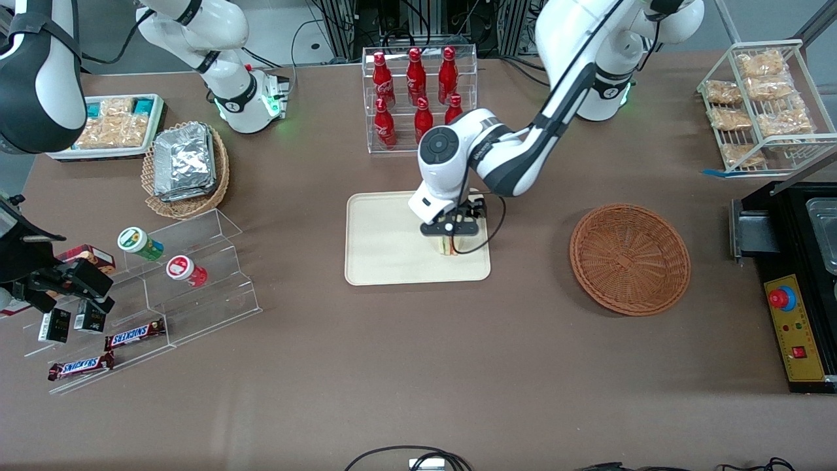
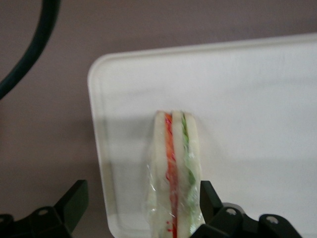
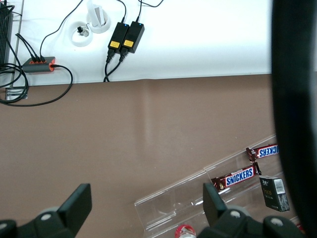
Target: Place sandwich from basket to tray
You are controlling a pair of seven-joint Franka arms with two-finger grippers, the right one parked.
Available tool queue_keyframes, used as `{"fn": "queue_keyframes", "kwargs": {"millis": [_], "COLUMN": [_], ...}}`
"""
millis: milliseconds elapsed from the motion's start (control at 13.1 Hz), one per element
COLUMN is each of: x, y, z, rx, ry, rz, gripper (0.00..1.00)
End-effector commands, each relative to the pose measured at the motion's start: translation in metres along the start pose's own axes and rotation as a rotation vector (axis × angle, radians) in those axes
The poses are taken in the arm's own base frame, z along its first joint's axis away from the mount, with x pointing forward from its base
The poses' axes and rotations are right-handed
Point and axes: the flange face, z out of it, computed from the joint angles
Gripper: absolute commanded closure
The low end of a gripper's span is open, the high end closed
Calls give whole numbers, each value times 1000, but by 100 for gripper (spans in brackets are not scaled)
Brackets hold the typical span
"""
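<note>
The sandwich (image 2: 176, 173), a wrapped wedge of white bread with red, orange and green layers, stands on edge on the cream tray (image 2: 247, 94), close to one of its short sides. My left gripper (image 2: 143, 206) is open above it: one finger (image 2: 210, 198) is over the tray on the green side, and the other finger (image 2: 74, 198) is well clear, out over the brown table. In the front view the gripper (image 1: 451, 237) is low over the tray (image 1: 386, 239), and the sandwich (image 1: 448, 248) peeks out under it. The reddish-brown basket (image 1: 630, 258) lies empty toward the working arm's end.
A clear rack of red bottles (image 1: 418, 98) stands farther from the front camera than the tray. A tan basket of foil packets (image 1: 186, 167) and acrylic steps (image 1: 176, 281) with cans and Snickers bars lie toward the parked arm's end. A black control box (image 1: 794, 327) sits at the working arm's end.
</note>
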Motion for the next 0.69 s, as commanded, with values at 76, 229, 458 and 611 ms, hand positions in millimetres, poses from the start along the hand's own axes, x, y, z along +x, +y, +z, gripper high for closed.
{"fn": "queue_keyframes", "kwargs": {"millis": [76, 229, 458, 611], "x": [49, 72, 101, 115], "y": [-39, -69, -122, -153], "z": [-46, -68, -95, -105], "rx": [0, 15, 43, 43], "ry": [11, 6, -14, -12], "rz": [-123, -196, -282, -328], "gripper": [1, 1, 1, 1]}}
